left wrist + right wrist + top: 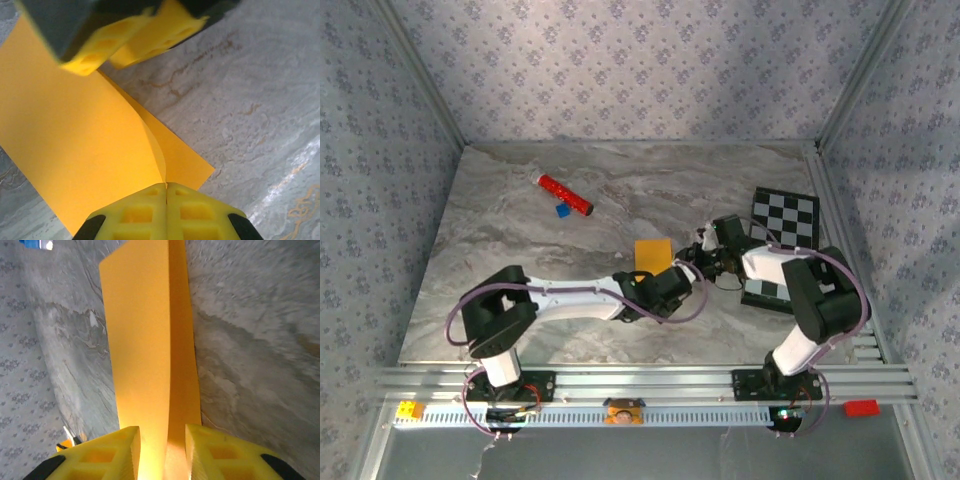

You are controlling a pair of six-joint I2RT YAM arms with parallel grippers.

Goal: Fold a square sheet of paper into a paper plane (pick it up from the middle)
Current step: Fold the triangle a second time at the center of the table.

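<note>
Paper: square sheet of paper [653, 252], folded to a rectangle, at mid-frame on the worktop [510, 250]; its top layer bows up.
Left gripper [166, 189]: pressed together, pinching one end of the sheet.
Right gripper [162, 437]: part open around the opposite end.
Upper left: red cylinder [565, 195].
Right: checkered board [785, 215].

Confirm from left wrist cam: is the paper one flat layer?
No, the square sheet of paper is doubled over, its top layer curving above a lower one at the left gripper.
</note>
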